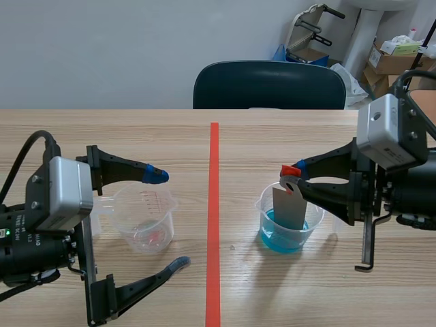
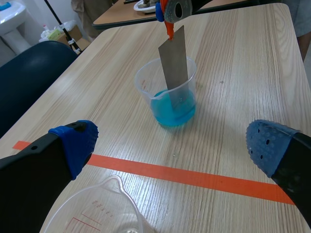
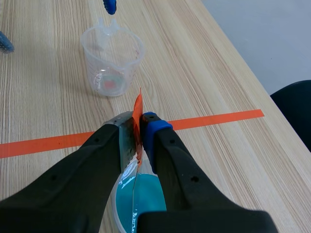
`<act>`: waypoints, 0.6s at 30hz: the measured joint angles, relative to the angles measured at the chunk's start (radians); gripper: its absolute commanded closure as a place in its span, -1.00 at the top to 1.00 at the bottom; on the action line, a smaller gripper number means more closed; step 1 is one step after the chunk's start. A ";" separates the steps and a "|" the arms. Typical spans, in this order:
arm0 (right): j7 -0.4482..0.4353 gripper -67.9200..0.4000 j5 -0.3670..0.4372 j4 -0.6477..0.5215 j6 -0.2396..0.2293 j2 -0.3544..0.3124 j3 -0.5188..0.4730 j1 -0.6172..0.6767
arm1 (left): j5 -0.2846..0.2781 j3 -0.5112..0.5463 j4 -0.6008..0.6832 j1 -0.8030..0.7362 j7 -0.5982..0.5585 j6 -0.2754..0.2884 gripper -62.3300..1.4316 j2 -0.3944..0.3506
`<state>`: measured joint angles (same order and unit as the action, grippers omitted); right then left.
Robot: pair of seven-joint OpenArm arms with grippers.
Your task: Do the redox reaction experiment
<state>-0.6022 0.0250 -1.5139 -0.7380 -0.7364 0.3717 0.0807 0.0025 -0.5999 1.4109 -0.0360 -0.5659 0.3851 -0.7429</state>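
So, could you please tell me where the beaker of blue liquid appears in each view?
Scene view: the beaker of blue liquid stands right of the tape line, below the right end effector holding the metal strip.
Left wrist view: beaker ahead of the open left end effector, beyond the tape line.
Right wrist view: beaker under the right end effector.
Shared landmark: the tape line.

Both arms are black. Left of the tape line (image 1: 213, 204), the left arm (image 1: 34, 252) carries a rounded light-grey box (image 1: 61, 194) with dark screw holes. A thick black cable (image 1: 24, 157) loops up behind it and a small green light (image 1: 7, 233) sits beside it. Its tapered black fingers (image 1: 116, 170) end in blue dotted pads (image 1: 156, 175). Right of the line, the right arm (image 1: 409, 194) wears a second grey box (image 1: 385, 133) — a thin black L-shaped rod (image 1: 368, 245) hangs beneath.
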 measured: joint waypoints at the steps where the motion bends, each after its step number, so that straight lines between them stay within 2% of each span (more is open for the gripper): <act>1: 0.000 -0.96 0.000 0.000 0.000 0.000 0.000 0.000 | 0.000 0.000 0.000 0.000 0.000 0.000 1.00 0.000; 10: -0.006 -0.96 -0.003 -0.009 0.000 0.000 0.000 0.000 | 0.000 0.000 0.000 0.000 0.000 0.000 1.00 0.000; 18: -0.002 -0.96 0.014 -0.081 0.000 -0.015 -0.025 0.000 | 0.000 0.000 0.000 0.000 0.000 0.000 1.00 0.000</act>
<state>-0.6041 0.0395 -1.5948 -0.7383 -0.7513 0.3470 0.0811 0.0025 -0.5999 1.4109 -0.0360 -0.5663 0.3851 -0.7429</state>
